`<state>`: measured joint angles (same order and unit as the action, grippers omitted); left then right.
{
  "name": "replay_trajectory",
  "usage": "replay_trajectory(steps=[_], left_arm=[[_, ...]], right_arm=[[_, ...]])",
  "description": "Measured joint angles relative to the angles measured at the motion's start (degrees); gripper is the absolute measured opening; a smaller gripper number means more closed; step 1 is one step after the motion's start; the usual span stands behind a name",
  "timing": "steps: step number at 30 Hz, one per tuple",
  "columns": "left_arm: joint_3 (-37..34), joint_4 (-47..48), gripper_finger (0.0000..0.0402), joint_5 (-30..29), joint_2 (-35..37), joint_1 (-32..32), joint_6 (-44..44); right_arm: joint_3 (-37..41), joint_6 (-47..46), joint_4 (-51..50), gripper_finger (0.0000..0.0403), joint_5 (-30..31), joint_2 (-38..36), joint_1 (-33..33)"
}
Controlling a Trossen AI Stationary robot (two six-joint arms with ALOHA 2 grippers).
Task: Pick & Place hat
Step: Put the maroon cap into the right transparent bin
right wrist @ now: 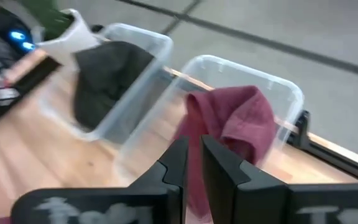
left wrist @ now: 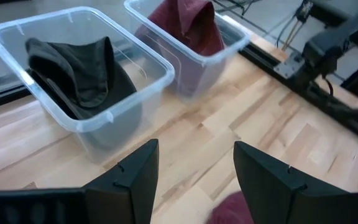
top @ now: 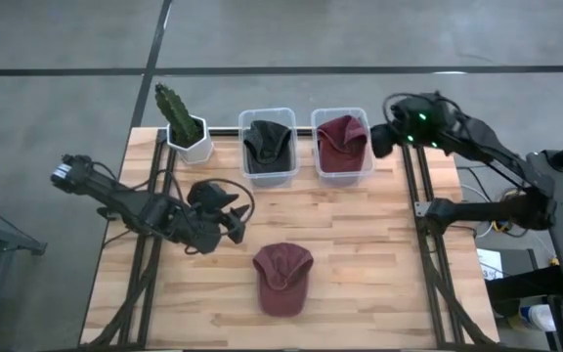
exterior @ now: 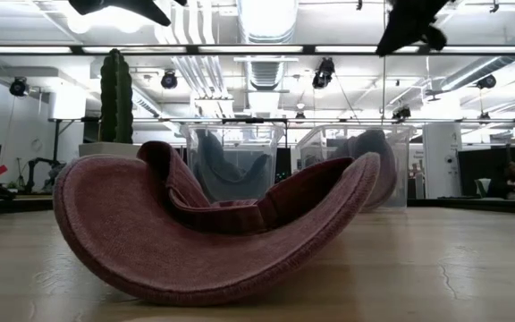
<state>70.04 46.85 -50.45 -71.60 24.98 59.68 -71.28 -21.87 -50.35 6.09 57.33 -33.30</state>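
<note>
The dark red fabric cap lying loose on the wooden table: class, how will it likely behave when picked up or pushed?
The dark red fabric cap probably flops: its crown sags in folds. It looks light, and its curved underside might rock when nudged. On the wooden table it would likely slide, not roll.

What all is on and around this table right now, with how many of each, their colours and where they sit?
Maroon fabric cap: one, dark red, loose on the wooden table, near the front middle.
Clear plastic bins: two, side by side at the table's back edge.
Left clear bin: holds one dark grey cap.
Right clear bin: holds one maroon cap.
Cactus: one, green, in a white pot at the back left corner.
Left gripper: open, empty, above the table left of the loose cap.
Right gripper: shut, empty, just right of the right bin.
</note>
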Motion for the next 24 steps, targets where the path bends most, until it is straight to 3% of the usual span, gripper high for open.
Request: replay_trajectory(steps=[17, 24], left_arm=[[0.00, -2.43, 0.0200, 0.74, -10.79, 5.32, 2.85], [0.00, -4.21, 0.0200, 13.20, -13.54, 5.37, 10.29]], right_arm=[[28.27, -5.54, 20.28, 0.0038, -0.54, -33.19, 11.98], [36.75, -7.71, 27.11, 0.0038, -0.89, -41.00, 12.46]])
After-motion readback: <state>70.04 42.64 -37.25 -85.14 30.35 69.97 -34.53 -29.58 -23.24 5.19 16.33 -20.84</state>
